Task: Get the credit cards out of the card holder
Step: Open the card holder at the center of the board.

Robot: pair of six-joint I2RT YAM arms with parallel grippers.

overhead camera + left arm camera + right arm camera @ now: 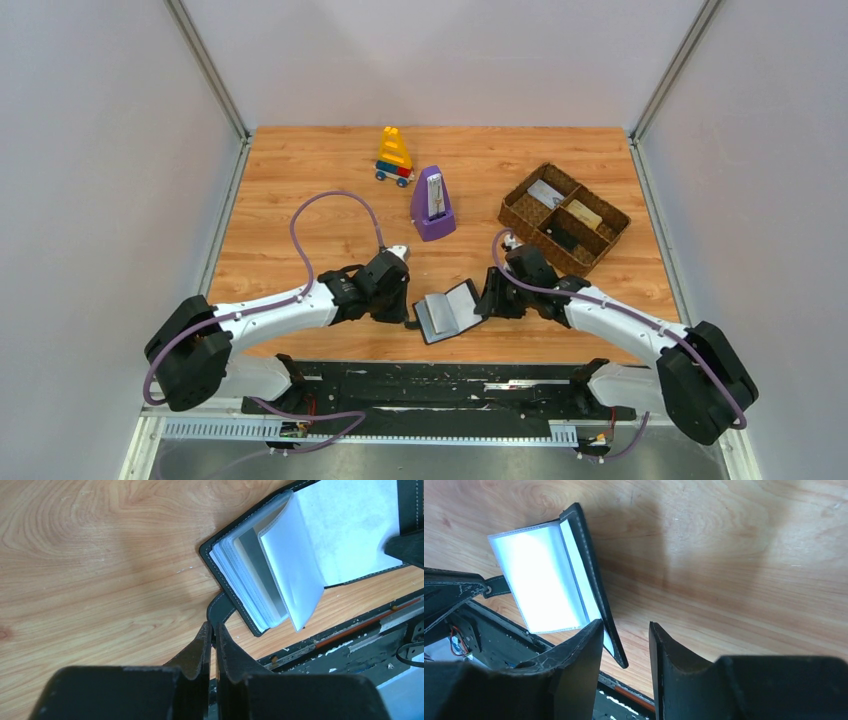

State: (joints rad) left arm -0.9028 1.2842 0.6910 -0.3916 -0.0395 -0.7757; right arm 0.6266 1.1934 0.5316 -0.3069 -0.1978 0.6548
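Card holder (450,310) open, long axis left-right; strap (220,611) pinched in left hand (213,630); right hand (626,630) half open astride right edge.

White arm shells (270,312), black joints, purple cables (330,197); left end effector (213,627) and right end effector (625,625) scuffed black

Black card holder (449,311) — lying open, clear sleeves (260,575) fanned

A wooden table (300,180) is enclosed on three sides by plain white walls (100,150). Metal posts (211,70) are set at the back corners. Everything is evenly lit.
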